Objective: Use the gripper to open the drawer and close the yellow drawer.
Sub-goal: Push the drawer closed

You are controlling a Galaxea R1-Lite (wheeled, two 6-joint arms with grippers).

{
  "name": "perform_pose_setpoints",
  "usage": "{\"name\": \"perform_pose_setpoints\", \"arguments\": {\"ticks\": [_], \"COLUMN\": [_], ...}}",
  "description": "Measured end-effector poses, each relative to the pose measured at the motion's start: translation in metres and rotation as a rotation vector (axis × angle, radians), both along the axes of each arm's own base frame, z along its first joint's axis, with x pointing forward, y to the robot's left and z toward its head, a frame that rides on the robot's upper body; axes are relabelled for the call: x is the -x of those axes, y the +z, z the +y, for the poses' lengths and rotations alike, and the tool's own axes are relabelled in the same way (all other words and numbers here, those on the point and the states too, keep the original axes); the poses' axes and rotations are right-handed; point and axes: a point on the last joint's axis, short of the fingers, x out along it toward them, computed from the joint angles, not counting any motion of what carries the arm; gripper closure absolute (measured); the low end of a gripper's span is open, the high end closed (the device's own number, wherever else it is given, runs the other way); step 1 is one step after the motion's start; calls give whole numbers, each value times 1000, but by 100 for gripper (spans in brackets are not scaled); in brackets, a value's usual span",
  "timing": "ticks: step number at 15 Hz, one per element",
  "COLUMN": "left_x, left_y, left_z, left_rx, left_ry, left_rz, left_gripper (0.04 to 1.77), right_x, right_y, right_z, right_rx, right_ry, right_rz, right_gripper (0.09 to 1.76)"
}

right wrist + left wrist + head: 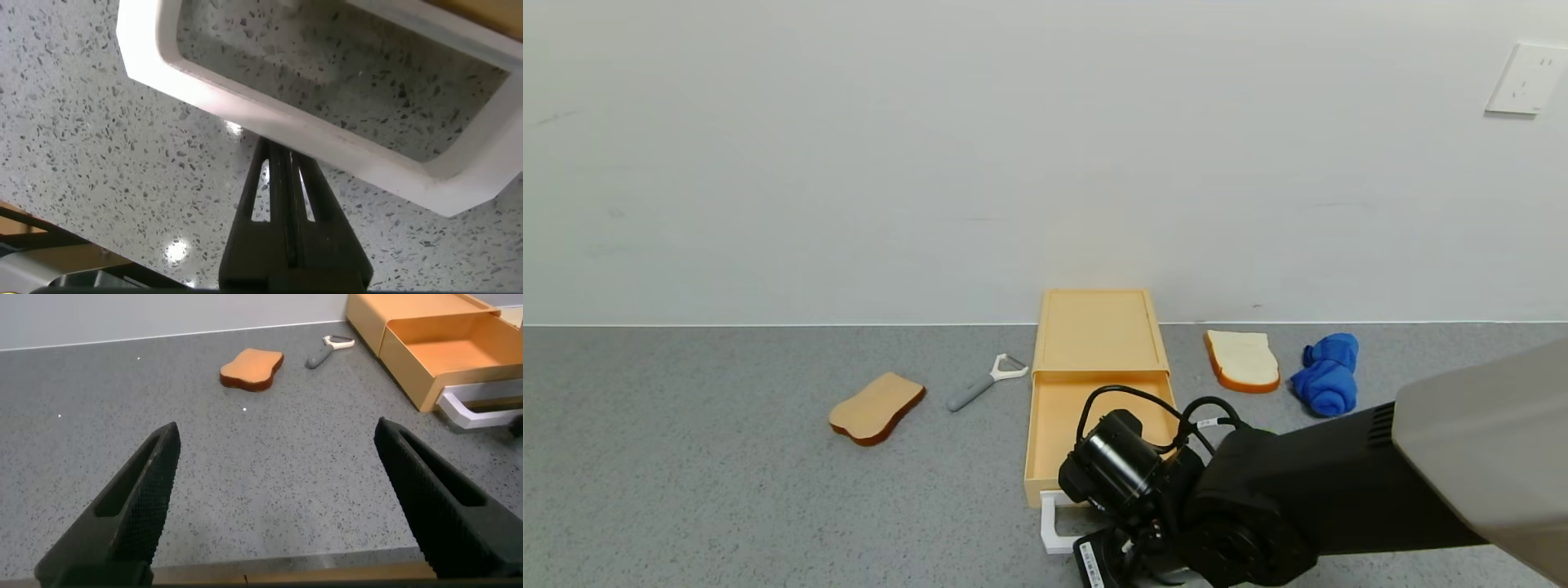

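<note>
We find the right gripper (282, 159) jaws together, touching the white handle (327, 139) lying crosswise just ahead; the drawer (1094, 425) stands open beyond it; the left gripper (278, 498), jaws apart, idles well aside.

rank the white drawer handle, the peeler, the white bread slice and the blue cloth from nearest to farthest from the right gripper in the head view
1. White drawer handle, right at the right gripper, at the front of the open drawer.
2. Peeler, left of the drawer, and white bread slice, right of it: too close to call.
3. Blue cloth, farthest right, beyond the bread.
</note>
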Motion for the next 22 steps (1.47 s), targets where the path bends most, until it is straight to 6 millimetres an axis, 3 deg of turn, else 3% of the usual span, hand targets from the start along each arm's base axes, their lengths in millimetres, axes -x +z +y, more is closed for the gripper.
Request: {"name": "perform_pose_setpoints", "arguments": {"ticks": [22], "left_x": [0], "left_y": [0], "left_z": [0], "left_rx": [0], "left_ry": [0], "left_rz": [0], "left_gripper": [9], "right_x": [-38], "right_y": [8], "right_z": [0], "right_rx": [-76], "right_ry": [-66], "right_rz": [-75], "right_gripper": [173]}}
